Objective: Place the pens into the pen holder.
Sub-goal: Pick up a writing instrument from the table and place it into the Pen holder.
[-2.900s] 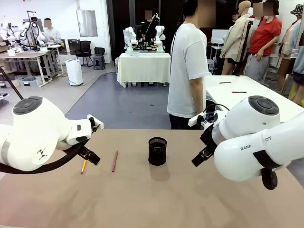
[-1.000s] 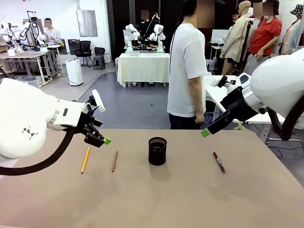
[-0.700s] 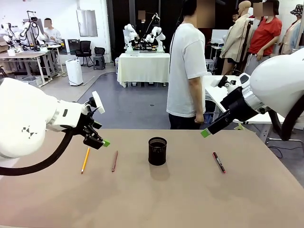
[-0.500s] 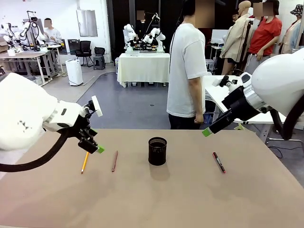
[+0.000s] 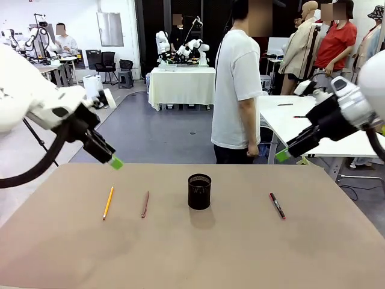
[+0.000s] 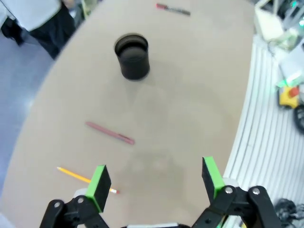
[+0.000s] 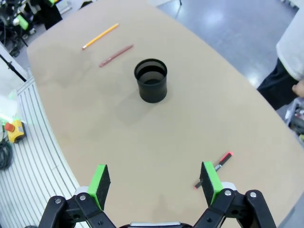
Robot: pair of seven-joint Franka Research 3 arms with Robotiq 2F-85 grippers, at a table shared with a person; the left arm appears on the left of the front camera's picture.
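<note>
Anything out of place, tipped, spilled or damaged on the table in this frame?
Nothing stands out. The pen holder stands upright; the yellow pen and reddish-brown pen lie flat to one side of it, the red pen to the other. Left hand and right hand hang open above the table, holding nothing.

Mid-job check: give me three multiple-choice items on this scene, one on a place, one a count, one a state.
1. The pinkish-red pen lies: A) robot-right of the pen holder B) robot-left of it C) inside it.
2. Pens on the table: A) one B) two C) three.
3. The holder is: A) tipped over B) upright, empty C) upright, holding a pen.
1 A: it lies right of the holder. 2 C: yellow-orange pen, reddish-brown pen, pinkish-red one. 3 B: wrist views show its inside bare.
</note>
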